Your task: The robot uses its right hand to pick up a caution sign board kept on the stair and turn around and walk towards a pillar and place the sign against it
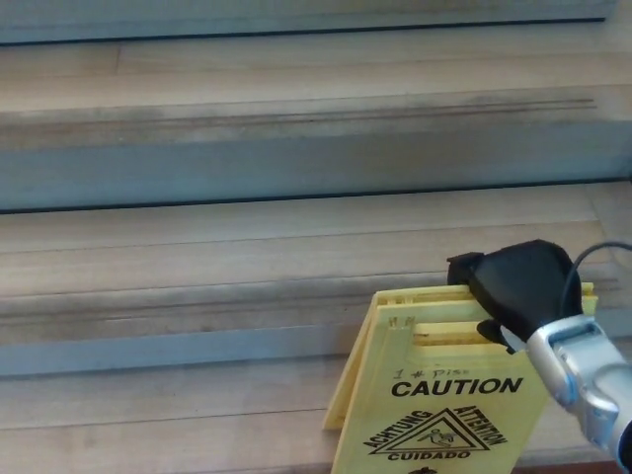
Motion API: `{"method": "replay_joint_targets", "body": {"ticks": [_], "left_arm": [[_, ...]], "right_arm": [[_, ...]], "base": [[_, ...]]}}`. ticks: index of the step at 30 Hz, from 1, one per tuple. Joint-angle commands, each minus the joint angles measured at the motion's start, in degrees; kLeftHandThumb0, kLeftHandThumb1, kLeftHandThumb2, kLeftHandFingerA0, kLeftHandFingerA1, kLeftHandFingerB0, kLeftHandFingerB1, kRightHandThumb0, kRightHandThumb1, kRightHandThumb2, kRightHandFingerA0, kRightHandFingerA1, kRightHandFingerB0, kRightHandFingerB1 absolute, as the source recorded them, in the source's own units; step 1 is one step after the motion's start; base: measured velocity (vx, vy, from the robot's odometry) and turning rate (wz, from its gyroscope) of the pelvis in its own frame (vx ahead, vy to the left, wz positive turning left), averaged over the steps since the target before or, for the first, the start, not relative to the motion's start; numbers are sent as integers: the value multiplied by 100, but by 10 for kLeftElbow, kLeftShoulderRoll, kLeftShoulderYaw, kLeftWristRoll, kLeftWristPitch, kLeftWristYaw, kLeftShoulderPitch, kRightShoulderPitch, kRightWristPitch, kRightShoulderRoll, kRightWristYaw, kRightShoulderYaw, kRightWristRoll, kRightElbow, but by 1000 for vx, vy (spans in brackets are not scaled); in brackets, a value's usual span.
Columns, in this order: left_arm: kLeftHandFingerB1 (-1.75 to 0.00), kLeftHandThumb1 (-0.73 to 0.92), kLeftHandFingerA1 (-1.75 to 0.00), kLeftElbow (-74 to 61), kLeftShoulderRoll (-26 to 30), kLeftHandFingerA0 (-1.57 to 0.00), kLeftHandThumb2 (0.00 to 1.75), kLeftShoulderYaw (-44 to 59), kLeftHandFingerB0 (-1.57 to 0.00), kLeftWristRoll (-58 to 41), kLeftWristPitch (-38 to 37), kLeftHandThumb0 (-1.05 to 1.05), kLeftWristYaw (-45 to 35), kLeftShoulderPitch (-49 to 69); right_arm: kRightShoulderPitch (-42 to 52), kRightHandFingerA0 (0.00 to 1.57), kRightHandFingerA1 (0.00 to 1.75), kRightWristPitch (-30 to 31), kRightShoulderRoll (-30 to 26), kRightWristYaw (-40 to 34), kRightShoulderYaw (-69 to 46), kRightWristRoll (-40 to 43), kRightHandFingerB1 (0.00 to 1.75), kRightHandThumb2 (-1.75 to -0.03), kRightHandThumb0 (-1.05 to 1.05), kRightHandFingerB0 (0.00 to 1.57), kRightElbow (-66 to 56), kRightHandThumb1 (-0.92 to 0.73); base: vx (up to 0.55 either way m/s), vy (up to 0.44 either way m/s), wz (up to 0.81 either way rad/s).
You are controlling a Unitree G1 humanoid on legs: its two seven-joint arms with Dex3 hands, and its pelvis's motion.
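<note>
A yellow caution sign board (444, 405) stands folded open on a wooden stair tread at the lower right of the head view, its black "CAUTION" lettering facing me. My right hand (515, 286) comes in from the lower right and lies over the sign's top edge by the handle slot, black fingers curled over the far side and the thumb on the near face. The silver forearm hides part of the sign's right edge. The left hand does not show.
Wooden stair treads (197, 247) with grey risers (247, 163) climb away from me across the whole view. The sign rests on the lowest visible tread (148, 405).
</note>
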Motion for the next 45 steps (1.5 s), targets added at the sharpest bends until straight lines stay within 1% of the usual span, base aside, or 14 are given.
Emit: {"method": "replay_joint_targets", "body": {"ticks": [1, 2, 3, 11, 13, 14, 16, 20, 21, 22, 29, 30, 31, 45], "left_arm": [[-67, 52, -95, -9, 23, -102, 94, -21, -93, 33, -34, 4, 43, 11], [-68, 52, -95, -9, 23, -101, 98, -18, -95, 29, -35, 5, 40, 11], [-66, 58, -86, -7, 24, -98, 83, -13, -90, 23, -34, 1, 32, 10], [-67, 61, -89, -1, 32, -99, 83, -12, -94, 24, -29, -2, 28, 11], [-68, 60, -89, 1, 33, -100, 86, -5, -96, 16, -30, -1, 20, 8], [-65, 60, -88, 1, 34, -100, 82, -9, -93, 20, -26, -4, 25, 6], [-62, 62, -84, 7, 36, -100, 78, -14, -92, 28, -18, -3, 32, -2], [-61, 64, -84, 10, 37, -101, 74, -11, -92, 24, -5, -5, 33, -13], [-68, 55, -94, 5, 36, -104, 91, -3, -97, 14, -13, -2, 26, -12], [-67, 56, -94, 3, 37, -103, 89, -1, -96, 11, -15, -2, 24, -12], [-66, 62, -89, 5, 47, -102, 79, -3, -92, 17, -12, -5, 23, -22], [-65, 65, -89, 4, 48, -102, 71, -7, -92, 22, -9, -7, 30, -24], [-64, 61, -91, 4, 49, -103, 78, -9, -93, 24, -9, -4, 34, -25], [-66, 53, -93, -8, 52, -101, 94, 3, -94, 14, -15, 0, 31, -40]], "right_arm": [[102, 93, 165, 18, 61, -277, -125, 75, 119, -80, -13, 85, 46, -59], [104, 92, 169, 13, 64, -281, -133, 79, 126, -80, -13, 81, 45, -61], [109, 118, 133, -7, 67, -302, -156, 93, 115, -104, -19, 91, 37, -53], [91, 92, 172, -69, 48, -360, -234, 101, 147, -100, -4, 76, -13, -59], [76, 92, 172, -67, 39, -368, -237, 85, 145, -98, -3, 77, -21, -59], [66, 126, 141, -71, 31, -371, -241, 78, 122, -106, -7, 96, -32, -50], [44, 95, 171, -77, 15, -374, -249, 65, 143, -108, -2, 81, -58, -55], [16, 98, 168, -84, 5, -385, -259, 50, 139, -108, -2, 86, -71, -51], [-10, 127, 139, -98, -13, -394, -254, 32, 119, -108, -6, 100, -78, -49], [-25, 100, 167, -105, -22, -395, -254, 24, 135, -104, -7, 89, -84, -54], [-85, 103, 168, -119, -63, -378, -242, -13, 141, -119, -10, 92, -103, -47], [-104, 130, 141, -128, -77, -371, -237, -21, 121, -115, -18, 98, -108, -49], [-116, 102, 168, -138, -84, -371, -233, -24, 144, -117, -9, 86, -106, -51], [-163, 103, 166, -194, -128, -340, -219, -33, 140, -121, -9, 91, -125, -46]], "base": [[0, 0, 0], [0, 0, 0], [0, 0, 0], [0, 0, 0], [0, 0, 0], [0, 0, 0], [0, 0, 0], [0, 0, 0], [0, 0, 0], [0, 0, 0], [0, 0, 0], [0, 0, 0], [0, 0, 0], [0, 0, 0]]}}
